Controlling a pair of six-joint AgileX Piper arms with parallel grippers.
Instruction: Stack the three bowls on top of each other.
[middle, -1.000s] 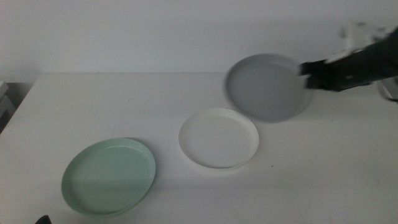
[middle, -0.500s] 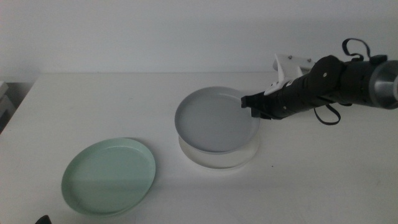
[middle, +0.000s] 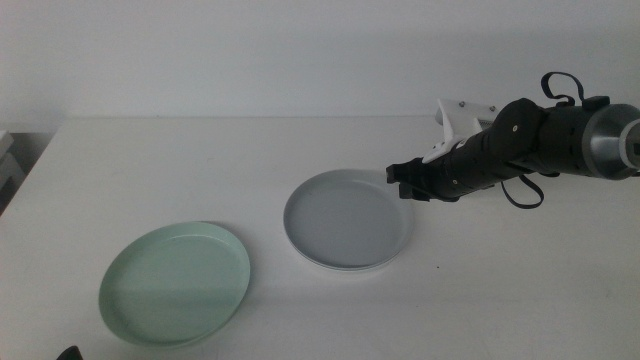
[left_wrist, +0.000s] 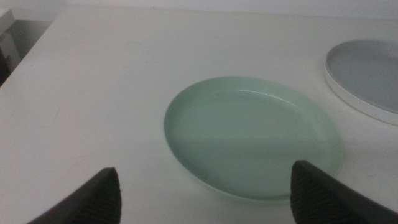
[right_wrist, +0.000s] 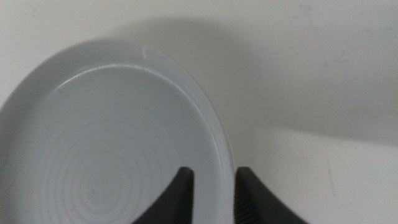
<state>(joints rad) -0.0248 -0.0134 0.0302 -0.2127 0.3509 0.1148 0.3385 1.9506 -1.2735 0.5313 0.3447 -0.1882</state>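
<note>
Grey bowl (middle: 347, 214) seated on white bowl (middle: 350, 262), my right gripper (middle: 404, 183) fingers releasing its 2 o'clock rim; mint bowl (middle: 175, 281) left.

This looks like a lab or test room set up for robot trials, not a home or kitchen. A plain white table (middle: 200, 160) fills the scene and meets a bare white wall (middle: 300, 50) with no shelves, pictures or sockets showing. The only tableware is three plain bowls, mint green (middle: 175, 283), grey (middle: 345, 215) and white (middle: 352, 265), with no food, cutlery or cloth. A dark robot arm (middle: 530, 145) with loose cables (middle: 560, 85) and a white mount (middle: 460, 115) reaches over the table. At the far left edge stands some pale furniture (middle: 8, 165), too cropped to identify.
</note>
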